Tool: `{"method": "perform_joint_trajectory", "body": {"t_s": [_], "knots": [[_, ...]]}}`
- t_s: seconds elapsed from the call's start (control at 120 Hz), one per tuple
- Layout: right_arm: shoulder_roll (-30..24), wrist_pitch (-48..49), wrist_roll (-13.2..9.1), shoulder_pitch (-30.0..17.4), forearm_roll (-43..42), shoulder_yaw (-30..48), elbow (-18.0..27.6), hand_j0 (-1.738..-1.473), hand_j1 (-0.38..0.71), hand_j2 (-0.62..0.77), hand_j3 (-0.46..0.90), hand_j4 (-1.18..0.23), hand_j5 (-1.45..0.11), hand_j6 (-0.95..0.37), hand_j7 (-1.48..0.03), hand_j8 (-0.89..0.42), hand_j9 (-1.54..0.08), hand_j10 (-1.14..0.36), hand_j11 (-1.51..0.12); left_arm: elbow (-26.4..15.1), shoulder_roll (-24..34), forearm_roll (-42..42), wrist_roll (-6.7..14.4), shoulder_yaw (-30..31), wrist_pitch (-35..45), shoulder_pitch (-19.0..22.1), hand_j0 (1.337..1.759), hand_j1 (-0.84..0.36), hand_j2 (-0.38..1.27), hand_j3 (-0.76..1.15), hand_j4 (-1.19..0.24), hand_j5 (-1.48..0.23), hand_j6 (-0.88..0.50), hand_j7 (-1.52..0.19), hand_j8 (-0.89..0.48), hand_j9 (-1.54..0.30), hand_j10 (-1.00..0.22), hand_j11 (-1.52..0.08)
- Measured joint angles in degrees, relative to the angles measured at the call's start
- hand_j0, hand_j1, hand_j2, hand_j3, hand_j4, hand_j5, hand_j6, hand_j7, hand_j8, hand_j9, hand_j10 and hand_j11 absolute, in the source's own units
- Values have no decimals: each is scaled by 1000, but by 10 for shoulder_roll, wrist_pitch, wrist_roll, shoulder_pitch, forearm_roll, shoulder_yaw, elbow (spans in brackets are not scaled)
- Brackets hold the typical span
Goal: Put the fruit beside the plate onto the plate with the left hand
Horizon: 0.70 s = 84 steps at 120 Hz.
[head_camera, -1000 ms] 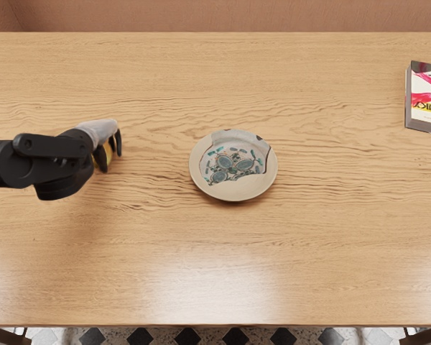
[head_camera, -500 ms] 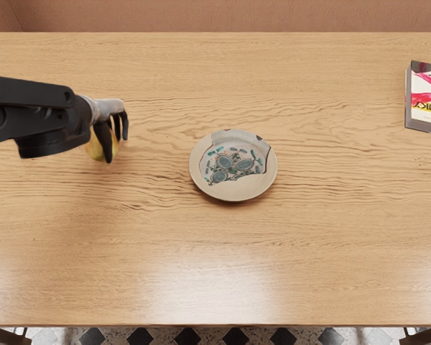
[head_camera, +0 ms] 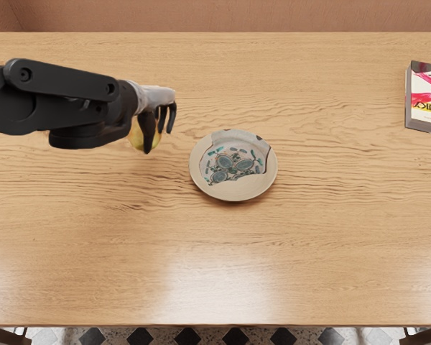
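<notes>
Your left hand (head_camera: 155, 115) is curled downward around the yellow fruit (head_camera: 137, 136), with its dark fingers (head_camera: 162, 121) wrapped over the top and sides; the fruit rides in that grasp to the left of the plate (head_camera: 198, 175), near it but not yet over it; treat the fruit as small, light, round and probably smooth-skinned, so liable to slip or roll; grip around its widest part; release low over the plate's patterned centre, since the plate looks ceramic and may chip.
</notes>
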Motion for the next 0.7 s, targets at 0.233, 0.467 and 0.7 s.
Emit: {"method": "perform_joint_trajectory", "body": {"t_s": [0.233,0.467,0.7], "knots": [[0,0,0,0,0,0,0,-1658,-307,-7,0,-35,-45,-35,-45,-35,-45,-35,-45,-19,-61,-18,3,-12,-1,-45,1653,-432,799,-1,-833,-1222,-789,-1229,-223,-1176,-419,-1171],[0,0,0,0,0,0,0,-1658,-307,-7,0,-35,-45,-35,-45,-35,-45,-35,-45,-27,-91,-36,4,-52,3,-44,1656,-320,482,0,-628,-884,-614,-886,-332,-862,-445,-859],[0,0,0,0,0,0,0,-1658,-307,-7,0,-35,-45,-35,-45,-35,-45,-35,-45,-29,-88,-50,3,-67,3,-44,1657,-72,189,0,-374,-507,-369,-508,-279,-500,-315,-499]]}}
